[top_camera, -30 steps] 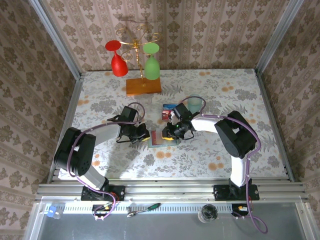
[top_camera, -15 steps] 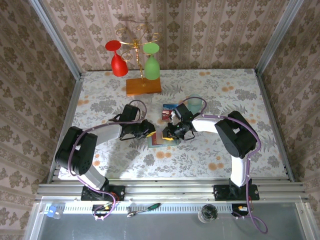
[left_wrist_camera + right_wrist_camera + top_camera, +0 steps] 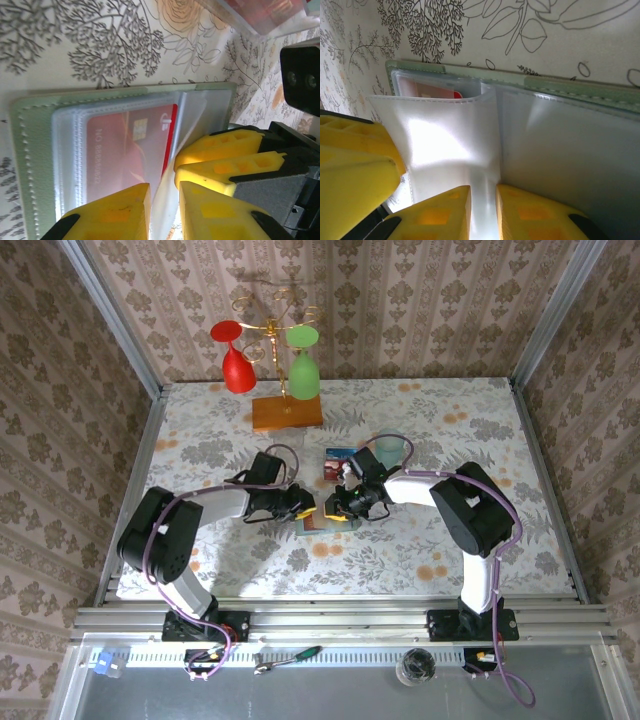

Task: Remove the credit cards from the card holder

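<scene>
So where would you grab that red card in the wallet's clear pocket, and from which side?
Probably by the brighter red strip along the edge of the red card nearest the fold of the card holder, where it seems to poke out of its clear sleeve. The other edges sit inside stitched seams and it lies flat, so come from the fold side and slide it out.

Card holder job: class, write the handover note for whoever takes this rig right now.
Right pincer: shut on the holder's clear sleeve.
Left pincer: narrow gap at the sleeve edge; grip unclear.
Card holder: open on the table, red card inside.
Done: what look like removed cards lie beyond it.
Left: pull out the red card.
</scene>
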Robot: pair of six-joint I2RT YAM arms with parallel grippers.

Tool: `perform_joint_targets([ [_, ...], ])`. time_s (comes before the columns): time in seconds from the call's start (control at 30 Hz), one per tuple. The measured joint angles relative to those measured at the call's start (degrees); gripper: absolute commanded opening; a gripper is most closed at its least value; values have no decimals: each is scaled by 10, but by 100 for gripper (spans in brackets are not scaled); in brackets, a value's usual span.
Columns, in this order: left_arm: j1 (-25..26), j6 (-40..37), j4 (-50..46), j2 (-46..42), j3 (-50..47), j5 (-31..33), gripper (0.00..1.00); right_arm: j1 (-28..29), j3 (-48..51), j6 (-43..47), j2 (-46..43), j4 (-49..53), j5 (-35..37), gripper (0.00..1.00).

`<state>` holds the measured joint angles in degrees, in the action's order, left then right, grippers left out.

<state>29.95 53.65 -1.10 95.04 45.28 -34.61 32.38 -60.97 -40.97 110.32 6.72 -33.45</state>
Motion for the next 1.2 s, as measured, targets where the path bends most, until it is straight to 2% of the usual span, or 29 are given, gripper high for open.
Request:
perform_joint_targets([
  [0.4, 4, 19, 25, 11, 0, -10, 19, 0, 5, 0, -17, -1, 0, 22],
  [0.9, 29, 22, 25, 25, 30, -11, 18, -26, 16, 1, -122, 17, 20, 22],
  [1.03, 39, 24, 26, 43, 45, -12, 19, -37, 23, 3, -136, 27, 25, 22],
  [1.2, 53, 30, 27, 68, 67, -15, 25, -46, 39, 5, -154, 32, 31, 23],
])
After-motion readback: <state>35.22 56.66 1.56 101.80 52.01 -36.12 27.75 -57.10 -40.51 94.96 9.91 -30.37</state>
